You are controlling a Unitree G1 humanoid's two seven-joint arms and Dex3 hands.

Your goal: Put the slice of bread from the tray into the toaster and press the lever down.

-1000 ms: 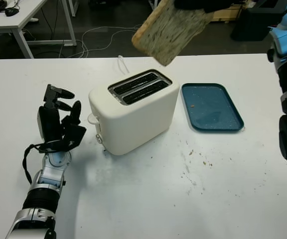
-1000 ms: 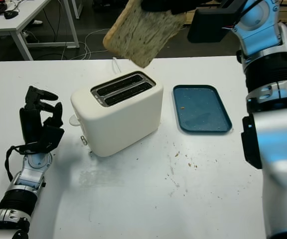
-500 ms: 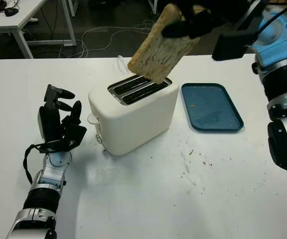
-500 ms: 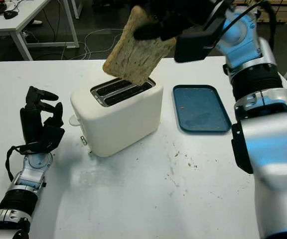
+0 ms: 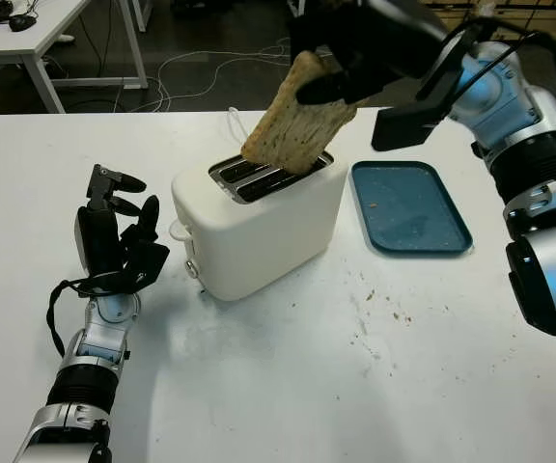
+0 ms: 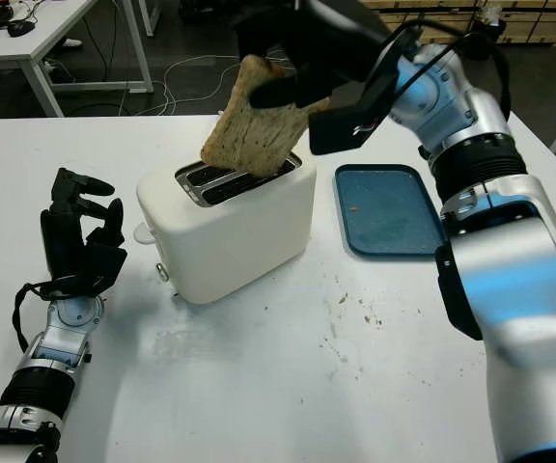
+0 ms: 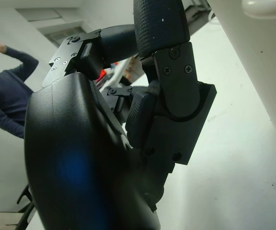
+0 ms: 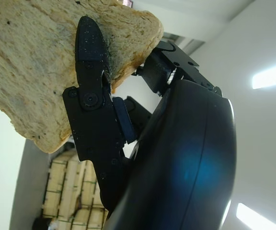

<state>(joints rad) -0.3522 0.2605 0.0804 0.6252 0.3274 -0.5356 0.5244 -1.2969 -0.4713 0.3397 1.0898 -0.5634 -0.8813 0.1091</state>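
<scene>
My right hand is shut on the slice of bread, which hangs tilted with its lower edge at the slots of the white toaster. In the right wrist view a black finger presses across the bread. The toaster's lever sticks out on its left end, still up. The blue tray lies to the right of the toaster with only crumbs on it. My left hand is held above the table to the left of the toaster with curled fingers, holding nothing.
Crumbs are scattered on the white table in front of the tray. A white cord runs off behind the toaster. Beyond the table's far edge are another desk and floor cables. A person stands in the background of the left wrist view.
My right hand has brought the bread down and to the left, from high above the toaster to its slots. The left hand has not moved.
</scene>
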